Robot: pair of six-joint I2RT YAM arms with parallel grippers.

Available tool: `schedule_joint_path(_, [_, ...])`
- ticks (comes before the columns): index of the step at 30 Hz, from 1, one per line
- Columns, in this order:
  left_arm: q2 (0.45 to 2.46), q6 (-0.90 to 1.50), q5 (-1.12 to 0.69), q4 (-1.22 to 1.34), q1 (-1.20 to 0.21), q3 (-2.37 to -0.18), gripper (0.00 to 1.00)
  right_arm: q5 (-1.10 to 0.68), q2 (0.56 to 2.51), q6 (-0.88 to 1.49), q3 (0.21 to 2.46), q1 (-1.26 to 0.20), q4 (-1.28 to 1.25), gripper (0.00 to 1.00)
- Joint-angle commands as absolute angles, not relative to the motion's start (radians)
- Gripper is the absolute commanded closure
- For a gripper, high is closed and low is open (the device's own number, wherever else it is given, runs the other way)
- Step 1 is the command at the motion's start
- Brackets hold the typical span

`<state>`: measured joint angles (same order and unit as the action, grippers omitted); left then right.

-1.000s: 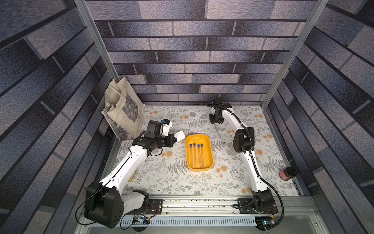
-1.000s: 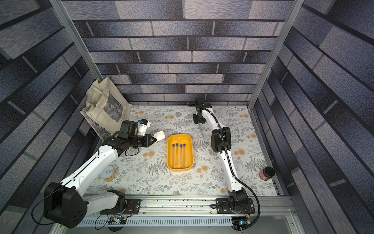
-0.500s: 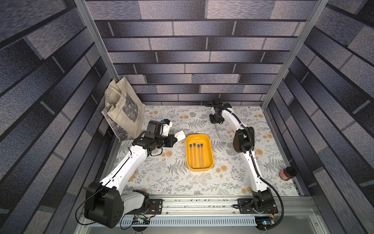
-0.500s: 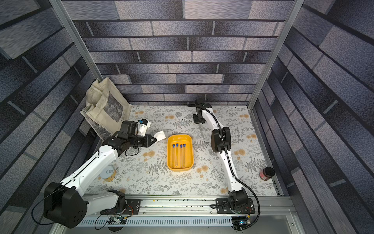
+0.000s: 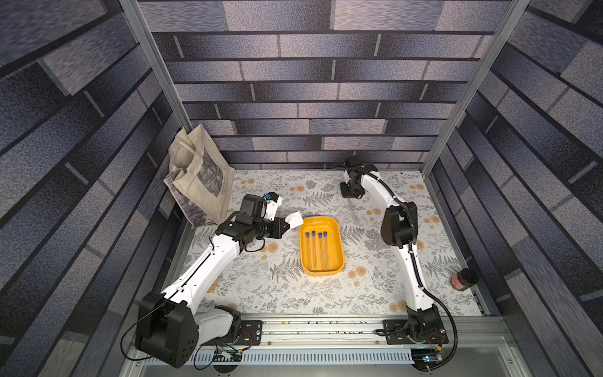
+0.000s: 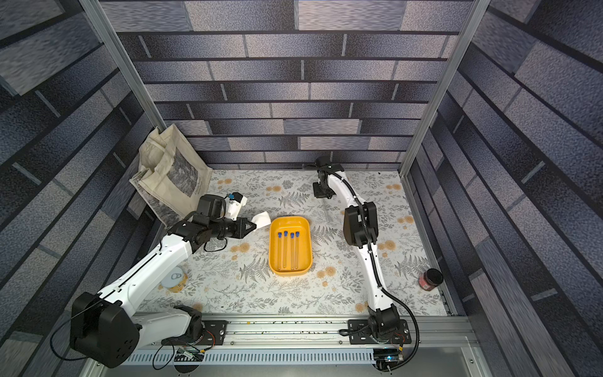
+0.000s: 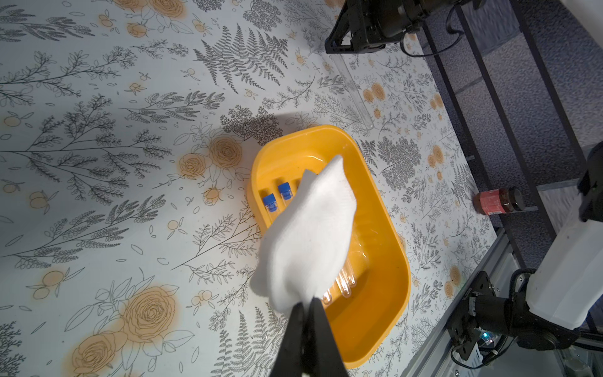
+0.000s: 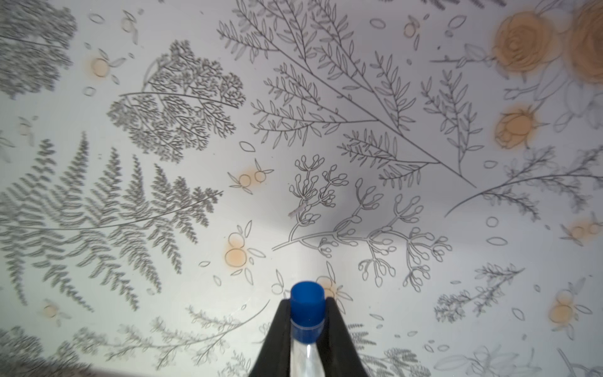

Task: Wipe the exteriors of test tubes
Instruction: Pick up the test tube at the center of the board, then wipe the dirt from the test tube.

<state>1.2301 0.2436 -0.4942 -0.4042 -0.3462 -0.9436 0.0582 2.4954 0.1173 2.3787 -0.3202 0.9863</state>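
Right claw (image 8: 307, 304) was clamped on one tube (image 7: 354, 91) right at its blue cap, out at the far side of the table, well apart from the tray (image 5: 321, 223). The glass ran free from the jaws toward the tray. Could not tell whether its far end touched the table.

Left claw (image 7: 306, 302) was pinched shut on a corner of the cloth (image 7: 310, 235), which was held above the tray's far-left corner with most of it loose.

Step in hand, as I judged it — bring tube and cloth together.
- Grip at the cap looked right, as it left the whole glass bare for wiping.
- Lift level and slowly: a thin tube held by one end would swing.
- Meet beside the tray, not over it, so the tip clears the rim.
- The loose cloth would need to fold round the glass; stroke from cap to tip, then turn the tube and repeat.
- The glass looked slick, so pull gently or it may slide out of the jaws.

Count:
- tubes, five — four tubes (image 5: 314, 251) side by side in the tray, caps to the far end, one in the right claw
- cloth, one
- tray, one
- bag (image 5: 199, 176), one
- jar (image 5: 463, 279), one
- tin (image 6: 174, 278), one
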Motion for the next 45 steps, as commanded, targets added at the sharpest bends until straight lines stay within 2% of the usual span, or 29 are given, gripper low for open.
schedule_joint_path(1, [1.26, 0.247, -0.497, -0.38, -0.379, -0.972, 0.93, -0.004, 2.358, 0.171, 2.305, -0.327, 0.93, 0.86])
schedule_joint_path(14, [1.363, 0.239, -0.523, -0.341, -0.49, -1.04, 0.93, -0.219, 1.946, 0.363, 1.797, -0.408, 0.435, 0.84])
schedule_joint_path(25, [1.408, 0.228, -0.575, -0.325, -0.543, -1.065, 0.93, -0.227, 1.724, 0.49, 1.387, -0.48, 0.019, 0.84])
schedule_joint_path(36, [1.45, 0.213, -0.572, -0.302, -0.611, -1.063, 0.93, -0.239, 1.594, 0.562, 1.162, -0.493, -0.124, 0.84])
schedule_joint_path(45, [1.484, 0.208, -0.574, -0.329, -0.625, -1.075, 0.93, -0.246, 1.472, 0.607, 1.016, -0.495, -0.125, 0.84])
